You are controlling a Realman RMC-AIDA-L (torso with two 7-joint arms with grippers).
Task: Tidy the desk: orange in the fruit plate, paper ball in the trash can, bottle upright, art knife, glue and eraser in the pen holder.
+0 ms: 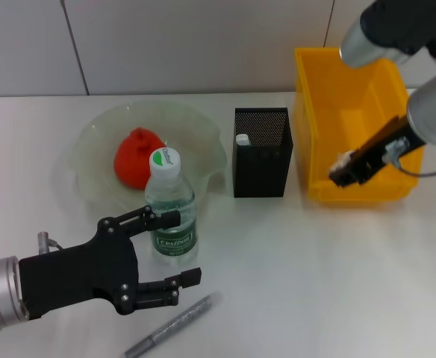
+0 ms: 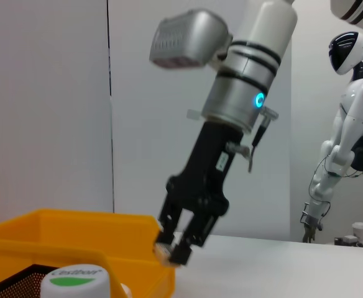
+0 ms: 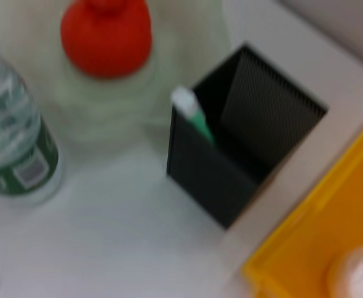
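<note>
Paper ball (image 1: 343, 159), head view: it sat pinched between the fingers of my right gripper (image 1: 340, 176), held over the yellow bin (image 1: 356, 195) that serves as the trash can, just inside the near wall so a release would drop it in, I judged. The bottle (image 1: 170, 205) stood upright in front of the fruit plate (image 1: 203, 127), cap up; my left gripper (image 1: 169, 250) sat just beside it with fingers spread apart, touching nothing, placed there, I judged, because the bottle no longer needed support. The orange (image 1: 137, 155) lay in the plate. The pen holder (image 1: 260, 151) stood between plate and bin with one white-topped item (image 1: 242, 139) in it, likely the glue. The art knife (image 1: 172, 326) lay on the desk near the left gripper, not yet stowed; I could not find the eraser. Left wrist view: right gripper (image 2: 174, 247) tilted down at the bin rim (image 2: 76, 220), clamped on a pale scrap (image 2: 163, 249); bottle cap (image 2: 76, 279) close below. Right wrist view: bottle (image 3: 17, 155), orange (image 3: 107, 34) and holder (image 3: 243, 133) below; a whitish lump (image 3: 358, 273) showed over the bin (image 3: 330, 211), own fingers unseen.
</note>
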